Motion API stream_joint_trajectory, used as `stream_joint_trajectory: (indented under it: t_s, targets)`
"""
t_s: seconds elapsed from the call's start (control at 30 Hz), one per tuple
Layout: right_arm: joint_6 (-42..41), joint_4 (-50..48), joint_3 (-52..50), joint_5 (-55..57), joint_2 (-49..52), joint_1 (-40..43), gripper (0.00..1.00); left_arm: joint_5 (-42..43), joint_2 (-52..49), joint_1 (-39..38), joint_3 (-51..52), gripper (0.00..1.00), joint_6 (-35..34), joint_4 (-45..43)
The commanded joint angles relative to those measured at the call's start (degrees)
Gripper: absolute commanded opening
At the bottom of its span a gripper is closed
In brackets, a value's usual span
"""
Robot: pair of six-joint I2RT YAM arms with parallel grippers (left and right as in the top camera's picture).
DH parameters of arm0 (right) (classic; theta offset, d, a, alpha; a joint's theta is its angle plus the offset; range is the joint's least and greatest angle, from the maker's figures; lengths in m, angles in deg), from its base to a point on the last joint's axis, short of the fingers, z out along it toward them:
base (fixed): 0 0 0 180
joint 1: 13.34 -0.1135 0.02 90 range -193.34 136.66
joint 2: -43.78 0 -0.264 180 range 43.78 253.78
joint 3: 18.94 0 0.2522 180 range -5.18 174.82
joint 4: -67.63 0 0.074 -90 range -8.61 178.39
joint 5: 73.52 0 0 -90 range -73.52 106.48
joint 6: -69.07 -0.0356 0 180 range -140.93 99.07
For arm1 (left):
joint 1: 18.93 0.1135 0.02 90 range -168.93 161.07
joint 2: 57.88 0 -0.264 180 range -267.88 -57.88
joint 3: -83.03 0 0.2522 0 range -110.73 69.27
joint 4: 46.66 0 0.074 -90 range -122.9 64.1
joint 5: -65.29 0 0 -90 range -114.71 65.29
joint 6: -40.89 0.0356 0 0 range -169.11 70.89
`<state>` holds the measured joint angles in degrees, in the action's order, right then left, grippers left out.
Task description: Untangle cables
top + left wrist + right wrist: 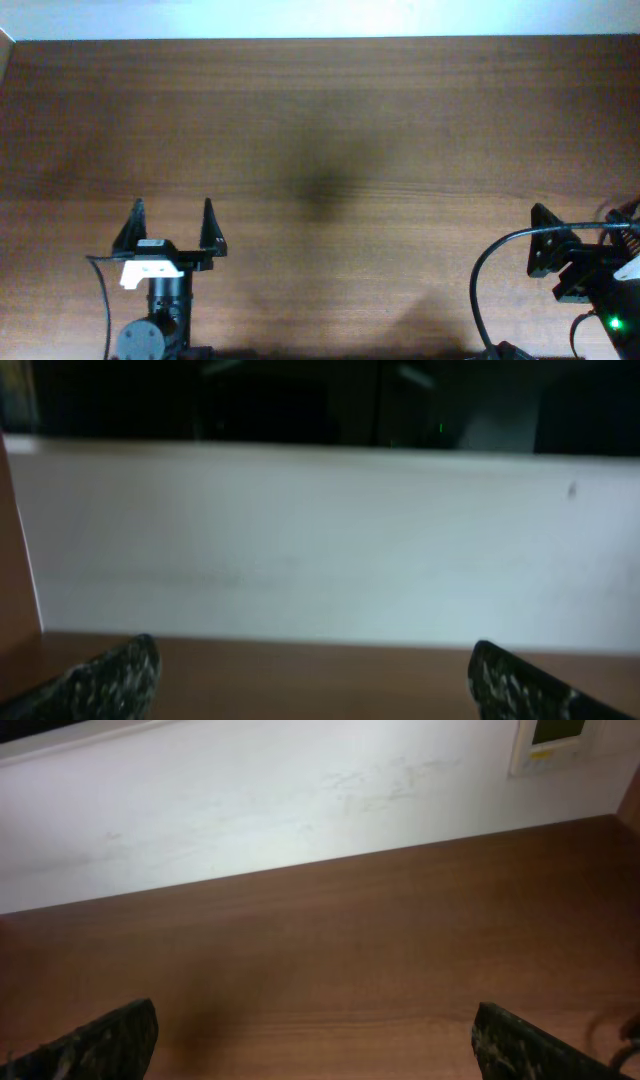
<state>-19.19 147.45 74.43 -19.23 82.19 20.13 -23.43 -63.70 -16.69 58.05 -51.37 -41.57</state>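
Observation:
The bundle of thin black cables does not show as a whole in any view. A thin dark curved line sits on the table at the lower right edge of the right wrist view; I cannot tell whether it is one of the cables. My left gripper is open and empty over bare wood at the front left, and its two fingertips show wide apart in the left wrist view. My right gripper is open and empty at the front right edge, with its fingertips wide apart in the right wrist view.
The brown wooden table ends at a white wall along the back. A thick black arm cable loops beside the right arm. A small white wall device shows at the top right of the right wrist view.

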Motion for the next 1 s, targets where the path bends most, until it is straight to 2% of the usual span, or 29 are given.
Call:
stream_joint_trajectory:
  t_s: [0.0,0.1,0.17,0.3,0.4,0.47,0.73,0.87,0.97]
  targets:
    - [0.4,0.0,0.0,-0.7,-0.1,-0.5,0.99,0.9,0.5,-0.2,10.3,0.99,3.3,-13.4]
    - [0.4,0.0,0.0,-0.7,-0.1,-0.5,0.99,1.6,1.7,-0.2,10.7,0.99,13.0,-12.5]
    - [0.4,0.0,0.0,-0.7,-0.1,-0.5,0.99,1.3,5.8,-0.2,10.7,0.99,17.2,-6.5]
    - [0.4,0.0,0.0,-0.7,-0.1,-0.5,0.99,0.9,5.6,-0.2,10.7,0.99,17.1,-1.3]
    - [0.4,0.0,0.0,-0.7,-0.1,-0.5,0.99,0.9,5.6,-0.3,10.7,0.99,14.0,9.6]
    - [0.4,0.0,0.0,-0.7,-0.1,-0.5,0.99,0.8,5.6,-0.3,10.7,0.99,13.5,13.4]
    - [0.4,0.0,0.0,-0.7,-0.1,-0.5,0.99,-0.2,5.5,-0.5,10.7,0.99,13.5,13.5]
    - [0.4,0.0,0.0,-0.7,-0.1,-0.5,0.99,-4.8,5.5,-0.6,10.7,0.99,13.5,13.4]
    - [0.4,0.0,0.0,-0.7,-0.1,-0.5,0.99,-2.9,5.5,-0.6,10.7,0.99,13.5,13.5]
